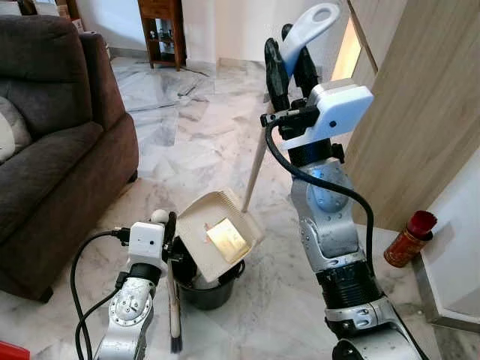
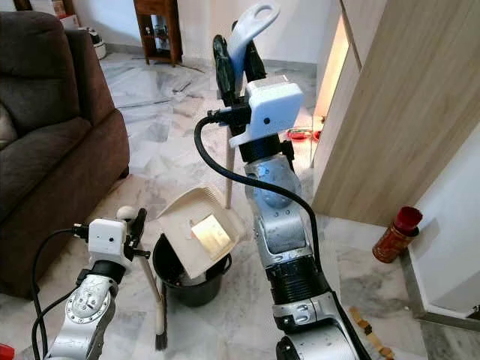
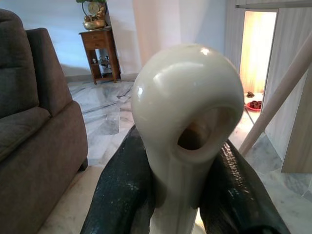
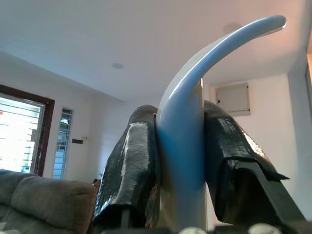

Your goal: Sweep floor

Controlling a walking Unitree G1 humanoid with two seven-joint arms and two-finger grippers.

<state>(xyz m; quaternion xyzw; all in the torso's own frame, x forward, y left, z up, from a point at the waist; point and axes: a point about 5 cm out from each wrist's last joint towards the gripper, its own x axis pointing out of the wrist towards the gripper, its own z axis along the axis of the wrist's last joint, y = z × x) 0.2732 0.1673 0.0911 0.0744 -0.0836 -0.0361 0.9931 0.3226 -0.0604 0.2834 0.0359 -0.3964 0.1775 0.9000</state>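
My right gripper (image 1: 289, 64) is raised high and shut on the pale blue looped handle (image 1: 309, 28) of a long dustpan. Its pole (image 1: 255, 169) slants down to the cream pan (image 1: 217, 232), which tilts over a black bucket (image 1: 206, 291). A pale yellow flat piece (image 1: 227, 237) lies in the pan. My left gripper (image 1: 171, 231), low on the left beside the bucket, is shut on a long broom's cream knobbed handle (image 3: 187, 112). The broom's dark bristles (image 1: 176, 343) point down at the floor. The right wrist view has the black fingers (image 4: 129, 170) clamping the handle (image 4: 183, 146).
A brown sofa (image 1: 52, 150) fills the left side. A wooden cabinet panel (image 1: 420, 120) stands on the right, with a red and gold can (image 1: 409, 238) at its foot. A wooden side table (image 1: 161, 30) is at the far wall. Marble floor stretches between them.
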